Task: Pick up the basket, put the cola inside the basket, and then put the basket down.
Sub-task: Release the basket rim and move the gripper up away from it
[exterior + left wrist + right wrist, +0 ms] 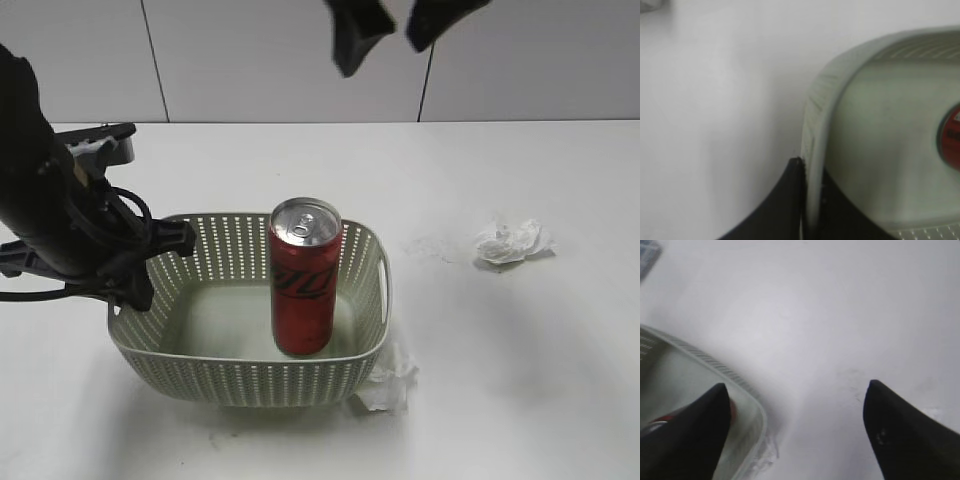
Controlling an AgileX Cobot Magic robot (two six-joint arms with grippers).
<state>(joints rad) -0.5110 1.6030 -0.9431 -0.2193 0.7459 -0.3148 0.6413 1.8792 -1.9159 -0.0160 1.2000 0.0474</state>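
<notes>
The pale sage-green basket [215,375] is held a little above the white table, a little left of centre. The red cola can [303,290] stands upright inside it, towards the right side. My left gripper [140,285] is shut on the basket's left wall; in the left wrist view its black fingers [810,200] pinch the basket rim [815,130], and a bit of the can [952,135] shows at the right edge. My right gripper [385,35] is open and empty, high above the basket. The right wrist view shows its spread fingers [795,395] over the basket's corner [745,390].
A crumpled white tissue [512,241] lies on the table to the right. Another crumpled tissue [388,380] lies near the basket's front right corner. A grey object [105,145] sits behind my left arm. A white wall stands at the back.
</notes>
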